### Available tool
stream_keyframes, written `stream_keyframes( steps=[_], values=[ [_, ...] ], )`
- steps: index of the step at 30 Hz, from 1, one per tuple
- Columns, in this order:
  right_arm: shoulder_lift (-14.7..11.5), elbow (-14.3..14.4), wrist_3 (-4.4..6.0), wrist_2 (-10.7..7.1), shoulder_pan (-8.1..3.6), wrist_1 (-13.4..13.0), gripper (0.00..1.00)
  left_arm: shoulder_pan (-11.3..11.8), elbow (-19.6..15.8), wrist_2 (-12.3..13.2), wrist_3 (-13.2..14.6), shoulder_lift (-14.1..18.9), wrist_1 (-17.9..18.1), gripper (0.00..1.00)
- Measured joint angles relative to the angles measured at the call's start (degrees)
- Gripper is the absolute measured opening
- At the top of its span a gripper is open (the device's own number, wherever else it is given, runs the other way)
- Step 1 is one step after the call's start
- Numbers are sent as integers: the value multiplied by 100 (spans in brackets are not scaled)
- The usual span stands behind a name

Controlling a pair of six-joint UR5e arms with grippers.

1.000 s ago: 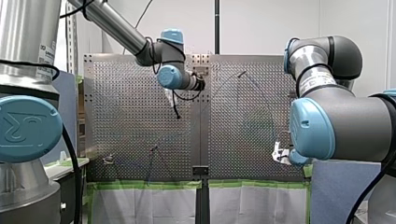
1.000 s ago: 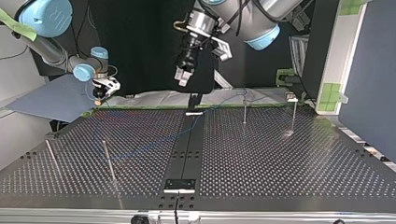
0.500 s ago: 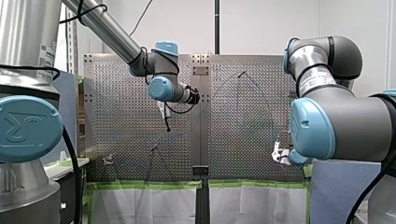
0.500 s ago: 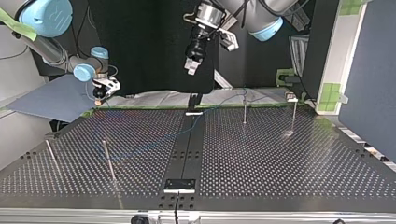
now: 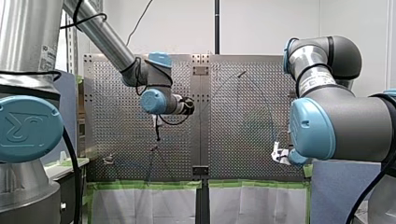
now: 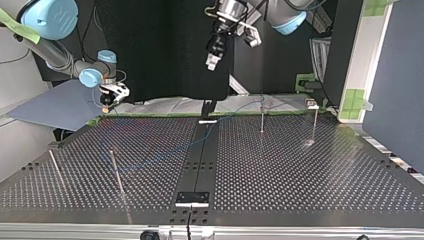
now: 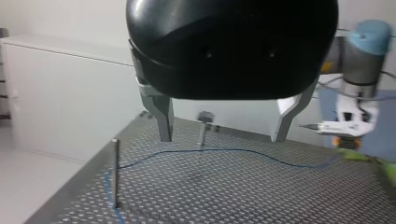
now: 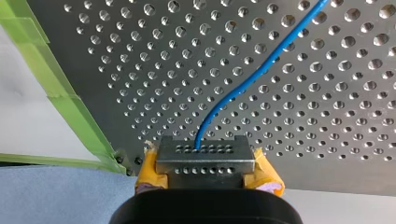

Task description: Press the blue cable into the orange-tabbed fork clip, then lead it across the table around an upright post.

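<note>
The blue cable [image 8: 243, 79] runs over the perforated table [image 6: 300, 170]; its end is clamped in my right gripper [image 8: 205, 161], which is shut on it between yellow pads at the table's edge, at the top view's left [image 6: 106, 101]. My left gripper [image 6: 211, 63] hangs high above the table's far middle, open and empty. Through its metal fingers [image 7: 163, 122] I see the cable [image 7: 224, 150] stretched toward an upright post [image 7: 115, 172]. A small clip [image 6: 312, 105] sits at the top view's far right; whether the cable lies in it I cannot tell.
Several thin upright posts stand on the table: two at the top view's left [image 6: 116, 172] [image 6: 55, 167], two at its far right [image 6: 261, 117] [image 6: 314, 125]. A black strip [image 6: 200, 160] runs down the middle. Green tape [image 8: 79, 116] lines the far edge.
My left arm has come down and drifted toward the top view's right, leftward and lower in the front view, its gripper still open. The right arm and cable have stayed put.
</note>
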Motion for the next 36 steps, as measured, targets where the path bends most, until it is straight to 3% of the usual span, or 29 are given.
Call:
stream_keyframes(
  steps=[11, 19, 25, 36],
  values=[
    [-1, -13, 1, -21, 11, 3, 0, 83, -313, 236, 544, -325, 567, 100],
    [0, -41, -4, -64, 16, 24, 0, 205, -313, 369, 591, -330, 829, 100],
    [-2, -43, -2, -83, 36, 41, 0, 277, -315, 312, 698, -331, 716, 100],
    [0, -43, -68, -114, 80, 83, 0, 352, -398, -166, 1106, -337, 276, 100]
  ],
)
